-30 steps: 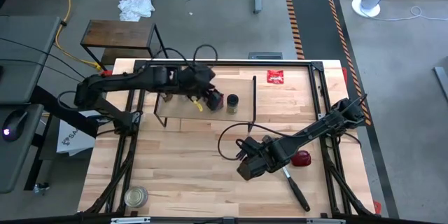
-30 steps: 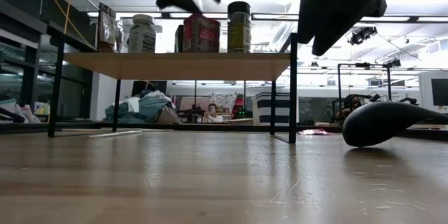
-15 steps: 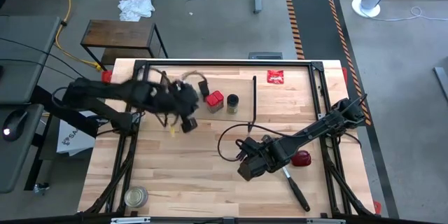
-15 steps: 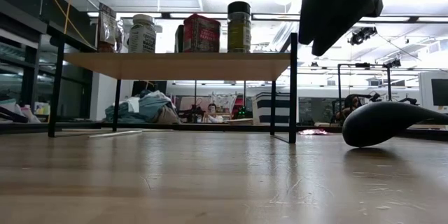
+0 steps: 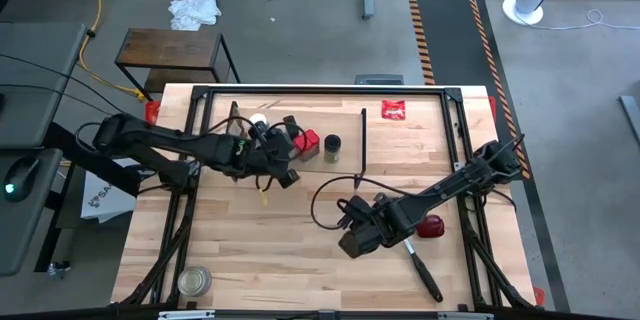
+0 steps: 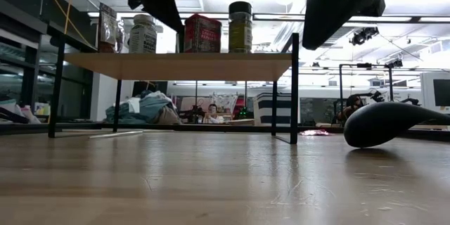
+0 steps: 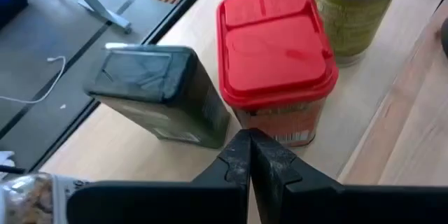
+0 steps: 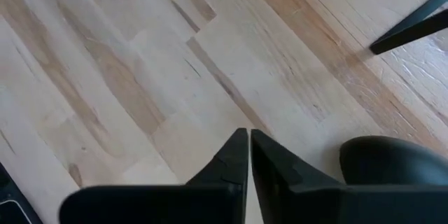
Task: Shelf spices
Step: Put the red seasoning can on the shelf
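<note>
Overhead: left gripper [image 5: 283, 167], jaws together and empty, has swung back beside the shelf's [image 5: 345, 157] front edge; right gripper [image 5: 350, 240], also closed, idles mid-table. Low view: spices stand on the shelf top, the black box mostly hidden. Left wrist view: red square tin [image 7: 274, 56], small black box [image 7: 157, 91] upright; the jar behind is cropped.

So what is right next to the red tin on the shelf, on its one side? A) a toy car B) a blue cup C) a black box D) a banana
C: in the left wrist view the small black box stands right beside the red square tin on the shelf, just ahead of the shut left gripper.
</note>
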You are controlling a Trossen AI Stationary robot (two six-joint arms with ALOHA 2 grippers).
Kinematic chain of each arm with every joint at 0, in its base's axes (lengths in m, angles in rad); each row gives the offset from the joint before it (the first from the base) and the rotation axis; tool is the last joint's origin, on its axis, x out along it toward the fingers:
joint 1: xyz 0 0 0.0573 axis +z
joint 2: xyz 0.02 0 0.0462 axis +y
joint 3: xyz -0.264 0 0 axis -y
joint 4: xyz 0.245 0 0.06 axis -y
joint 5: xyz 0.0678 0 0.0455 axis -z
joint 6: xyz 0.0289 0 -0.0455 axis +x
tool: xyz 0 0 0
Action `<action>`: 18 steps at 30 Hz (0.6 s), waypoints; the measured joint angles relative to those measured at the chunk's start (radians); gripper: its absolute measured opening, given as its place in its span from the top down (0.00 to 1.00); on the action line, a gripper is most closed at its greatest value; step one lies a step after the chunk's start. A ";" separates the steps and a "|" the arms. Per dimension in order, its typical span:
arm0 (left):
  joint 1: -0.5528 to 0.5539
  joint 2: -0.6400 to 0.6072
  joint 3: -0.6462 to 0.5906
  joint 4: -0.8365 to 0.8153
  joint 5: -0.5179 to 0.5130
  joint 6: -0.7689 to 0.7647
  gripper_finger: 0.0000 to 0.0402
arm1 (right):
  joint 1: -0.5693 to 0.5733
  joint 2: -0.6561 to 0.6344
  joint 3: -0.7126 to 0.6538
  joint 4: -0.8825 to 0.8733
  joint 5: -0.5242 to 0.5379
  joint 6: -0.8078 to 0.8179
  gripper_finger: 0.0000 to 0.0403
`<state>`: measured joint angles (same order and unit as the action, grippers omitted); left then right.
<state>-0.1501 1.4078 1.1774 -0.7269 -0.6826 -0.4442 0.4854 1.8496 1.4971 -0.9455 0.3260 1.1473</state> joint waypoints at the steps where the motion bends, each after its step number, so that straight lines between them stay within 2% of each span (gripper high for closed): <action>1: 0.000 0.000 -0.006 0.001 0.002 -0.005 1.00 | 0.002 0.000 0.000 0.000 0.000 0.002 0.99; 9: -0.008 0.001 -0.040 0.125 -0.018 -0.042 1.00 | 0.009 0.000 0.000 0.001 0.005 0.008 1.00; 18: 0.045 0.004 -0.040 0.233 -0.019 -0.018 1.00 | 0.008 0.000 0.000 0.001 0.005 0.005 1.00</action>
<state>-0.1051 1.4117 1.1378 -0.4942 -0.7014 -0.4618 0.4938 1.8496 1.4971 -0.9447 0.3312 1.1526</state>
